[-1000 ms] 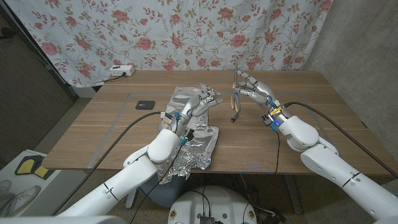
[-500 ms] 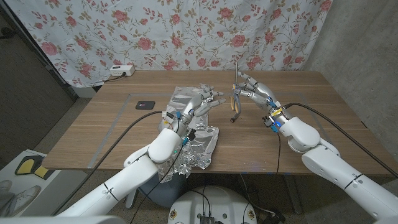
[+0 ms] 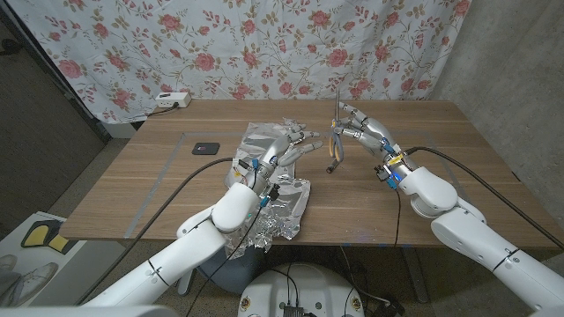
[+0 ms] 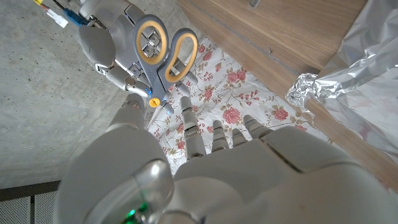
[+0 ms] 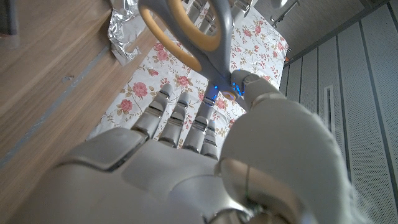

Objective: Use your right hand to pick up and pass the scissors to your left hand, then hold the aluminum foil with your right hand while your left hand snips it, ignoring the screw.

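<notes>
My right hand (image 3: 359,130) holds the scissors (image 3: 333,141) upright above the table's middle, blades pointing up and the grey-and-orange handles hanging below. The same scissors (image 4: 163,48) appear in the left wrist view with the right hand (image 4: 104,43) behind them, and their handle (image 5: 194,32) rises over my right hand (image 5: 186,168) in the right wrist view. My left hand (image 3: 293,143) hovers over the aluminum foil (image 3: 264,141) with fingers spread toward the scissors, a small gap short of them. Its fingers (image 4: 191,124) hold nothing. More crumpled foil (image 3: 269,220) lies near the front edge.
A small black flat object (image 3: 206,148) lies left of the foil. A white power strip (image 3: 173,99) sits at the table's far left edge, before the floral curtain (image 3: 264,44). Bare wood (image 3: 441,132) stretches to the right of the right hand.
The left hand has edged slightly closer to the scissors. The right hand keeps hold of the scissors in nearly the same place.
</notes>
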You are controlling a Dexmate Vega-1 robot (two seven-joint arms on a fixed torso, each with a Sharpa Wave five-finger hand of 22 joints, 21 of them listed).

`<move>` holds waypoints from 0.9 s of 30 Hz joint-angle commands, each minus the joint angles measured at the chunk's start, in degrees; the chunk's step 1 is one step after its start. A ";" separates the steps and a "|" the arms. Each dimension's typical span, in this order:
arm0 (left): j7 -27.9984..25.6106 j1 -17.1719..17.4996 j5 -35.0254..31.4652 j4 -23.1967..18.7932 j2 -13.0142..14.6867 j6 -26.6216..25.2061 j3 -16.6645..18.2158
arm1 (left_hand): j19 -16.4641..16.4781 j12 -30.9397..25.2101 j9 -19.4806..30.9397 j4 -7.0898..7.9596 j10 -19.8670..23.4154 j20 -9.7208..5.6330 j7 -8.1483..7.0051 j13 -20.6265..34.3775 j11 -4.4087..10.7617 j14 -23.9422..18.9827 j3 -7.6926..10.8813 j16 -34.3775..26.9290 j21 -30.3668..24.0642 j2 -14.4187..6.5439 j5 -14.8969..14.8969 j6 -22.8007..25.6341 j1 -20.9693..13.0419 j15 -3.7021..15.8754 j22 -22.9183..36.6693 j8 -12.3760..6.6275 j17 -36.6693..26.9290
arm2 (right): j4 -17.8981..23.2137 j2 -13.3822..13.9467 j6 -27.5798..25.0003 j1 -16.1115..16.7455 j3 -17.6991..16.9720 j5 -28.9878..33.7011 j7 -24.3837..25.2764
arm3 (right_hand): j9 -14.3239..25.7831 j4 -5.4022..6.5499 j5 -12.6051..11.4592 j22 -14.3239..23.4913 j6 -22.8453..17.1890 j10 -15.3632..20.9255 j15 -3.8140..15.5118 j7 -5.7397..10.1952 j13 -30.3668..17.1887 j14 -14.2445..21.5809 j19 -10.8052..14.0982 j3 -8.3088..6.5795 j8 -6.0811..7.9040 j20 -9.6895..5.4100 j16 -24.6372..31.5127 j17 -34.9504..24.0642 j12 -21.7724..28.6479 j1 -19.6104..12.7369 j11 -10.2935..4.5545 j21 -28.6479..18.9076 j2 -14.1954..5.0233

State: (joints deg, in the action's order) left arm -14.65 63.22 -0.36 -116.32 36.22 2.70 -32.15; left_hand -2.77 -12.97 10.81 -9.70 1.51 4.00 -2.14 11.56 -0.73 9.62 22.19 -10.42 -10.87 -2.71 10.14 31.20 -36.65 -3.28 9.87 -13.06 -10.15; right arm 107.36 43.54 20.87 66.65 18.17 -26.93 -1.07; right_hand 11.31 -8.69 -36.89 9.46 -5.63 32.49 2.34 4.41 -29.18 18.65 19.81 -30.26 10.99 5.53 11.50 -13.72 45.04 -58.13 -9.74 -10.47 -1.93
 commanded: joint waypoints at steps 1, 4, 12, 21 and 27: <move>1.06 -0.94 0.82 0.80 -0.62 -0.14 -1.00 | -0.17 -0.13 0.11 0.35 -0.25 0.74 -0.03 0.31 -0.27 2.14 0.10 -0.02 -0.11 0.05 0.13 -0.01 -0.61 -0.42 0.16 0.15 -0.02 | 0.13 0.18 0.79 0.97 -0.66 -0.72 -0.22 | 0.17 -0.11 -0.60 0.20 -0.45 0.79 9.51 -0.12 -2.37 -0.23 -0.04 -0.15 0.16 0.04 0.18 -0.11 1.26 0.11 -0.82 -0.34 -0.58; 1.01 -1.34 0.67 1.16 -1.03 0.05 -1.36 | -0.20 -0.12 0.11 0.38 -0.29 0.81 -0.03 0.31 -0.33 2.19 0.08 -0.02 -0.11 0.05 0.13 -0.03 -0.63 -0.44 0.16 0.22 -0.02 | 0.17 0.05 0.90 1.09 -0.68 -0.91 -0.25 | 0.17 -0.14 -0.63 0.20 -0.43 0.83 9.51 -0.11 -2.35 -0.22 -0.04 -0.17 0.15 0.05 0.18 -0.10 1.29 0.09 -1.02 -0.34 -0.56; 2.22 -2.76 0.70 1.80 -2.06 -0.41 -3.04 | -0.25 -0.15 0.12 0.43 -0.25 0.87 -0.06 0.31 -0.28 2.24 0.07 -0.03 -0.10 0.03 0.14 0.00 -0.69 -0.49 0.17 0.34 -0.03 | 0.05 0.33 1.46 1.78 -1.10 -1.23 -0.56 | 0.17 -0.16 -0.70 0.20 -0.46 0.93 9.49 -0.19 -2.32 -0.20 -0.11 -0.17 0.15 0.12 0.19 -0.10 1.42 0.06 -0.99 -0.31 -0.59; 3.51 -3.60 1.50 1.95 -2.68 -0.25 -4.24 | -0.30 -0.13 0.13 0.49 -0.33 0.85 0.04 0.31 -0.39 2.27 0.04 -0.05 -0.10 0.03 0.14 0.08 -0.73 -0.48 0.17 0.46 -0.04 | 0.45 1.21 1.87 3.31 -2.51 -1.58 -0.32 | 0.17 -0.16 -0.76 0.20 -0.49 0.76 9.46 -0.17 -2.25 -0.25 -0.12 -0.07 0.13 0.16 0.18 -0.10 1.47 0.12 -0.97 -0.31 -0.54; 3.64 -3.81 1.37 1.83 -2.81 -0.31 -4.65 | -0.31 -0.13 0.14 0.53 -0.37 0.83 0.10 0.31 -0.34 2.23 0.00 -0.08 -0.10 0.06 0.14 0.16 -0.72 -0.51 0.17 0.52 -0.04 | 0.62 1.34 1.82 4.02 -3.10 -1.82 -0.01 | 0.18 -0.10 -0.76 0.20 -0.49 0.78 9.48 -0.17 -2.17 -0.26 -0.10 0.04 0.13 0.12 0.23 -0.14 1.52 0.17 -1.02 -0.33 -0.61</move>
State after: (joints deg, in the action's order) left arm -11.83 60.17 0.68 -114.62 33.98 2.30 -35.69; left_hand -3.08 -12.97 10.80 -9.46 1.11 4.30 -2.14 11.56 -1.13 9.84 21.95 -10.42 -10.87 -2.71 10.14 31.20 -36.65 -3.49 9.87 -12.69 -10.15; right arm 107.68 44.36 22.48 69.30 16.21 -28.37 -1.49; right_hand 11.31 -8.69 -37.27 9.46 -5.63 32.49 2.34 4.41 -29.18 18.65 19.82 -30.25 10.99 5.53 11.50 -13.71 45.04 -57.96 -9.74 -10.47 -2.06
